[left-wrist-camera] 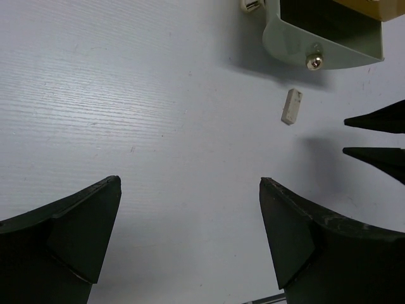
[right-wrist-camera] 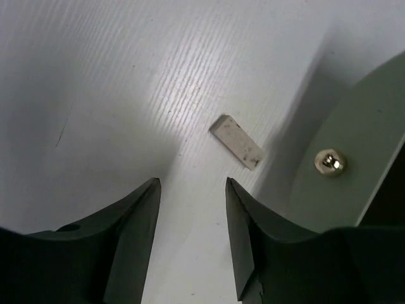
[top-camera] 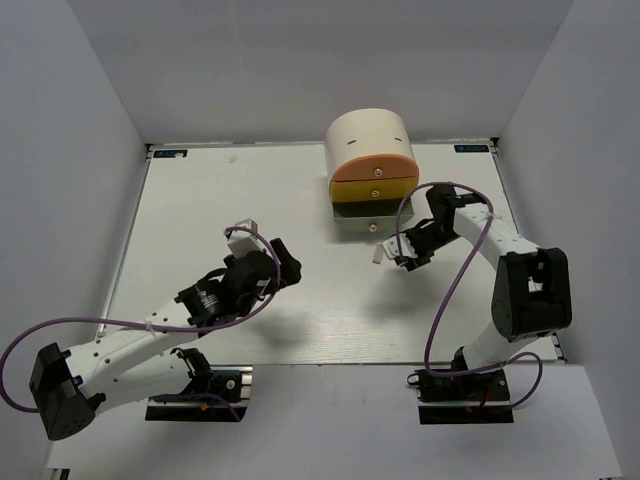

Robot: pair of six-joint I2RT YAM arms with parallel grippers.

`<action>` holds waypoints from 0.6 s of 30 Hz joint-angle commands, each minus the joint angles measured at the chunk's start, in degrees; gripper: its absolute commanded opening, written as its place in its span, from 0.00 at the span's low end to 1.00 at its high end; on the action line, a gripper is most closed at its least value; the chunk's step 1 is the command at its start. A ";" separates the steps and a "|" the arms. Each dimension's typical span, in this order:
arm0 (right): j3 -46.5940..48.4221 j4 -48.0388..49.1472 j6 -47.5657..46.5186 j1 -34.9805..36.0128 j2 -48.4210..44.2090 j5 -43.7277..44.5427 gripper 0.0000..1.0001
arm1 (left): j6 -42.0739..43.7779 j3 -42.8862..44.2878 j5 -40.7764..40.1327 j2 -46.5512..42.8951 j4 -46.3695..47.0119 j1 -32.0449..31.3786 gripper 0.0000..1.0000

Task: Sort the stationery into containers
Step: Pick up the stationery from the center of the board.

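The left claw [left-wrist-camera: 190, 190] has its fingers fully spread, with nothing between them. The eraser block [left-wrist-camera: 292, 106] lies flat on the table [left-wrist-camera: 126, 95], ahead of this claw and to its right, well apart. The right claw [right-wrist-camera: 192, 183] has its fingers partly spread and grips nothing. The eraser block lies just beyond its fingertips, untouched. The green drawer [right-wrist-camera: 354, 139] stands pulled out, ahead-right of this claw, near the eraser block.

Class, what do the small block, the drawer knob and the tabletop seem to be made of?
Block: probably eraser rubber, matt off-white with grey smudges.
Knob: metal, with bright glints.
Tabletop: perhaps ribbed plastic sheet, white with fine parallel lines.
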 commanded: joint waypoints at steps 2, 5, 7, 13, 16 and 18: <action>1.17 1.78 -19.64 3.60 1.44 7.03 0.55 | -1.55 -1.45 -1.32 -1.72 -1.72 -0.25 1.00; 1.16 5.82 -20.16 5.80 2.14 9.85 0.55 | -2.69 -2.59 -1.84 -3.21 -2.25 -0.25 1.00; 1.25 7.67 -21.13 7.37 2.58 12.22 0.55 | -2.69 -3.21 -1.84 -4.01 -2.25 -0.25 1.00; 3.98 9.53 -23.41 10.63 6.10 17.66 0.55 | -3.74 -3.73 -2.37 -5.07 -2.86 -0.25 1.00; 4.42 9.87 -26.84 11.51 7.24 19.60 0.55 | -3.75 -4.26 -2.37 -5.07 -2.87 -0.25 1.00; 4.68 10.67 -27.19 12.22 8.29 20.05 0.55 | -3.75 -4.78 -2.37 -5.60 -2.87 -0.25 1.00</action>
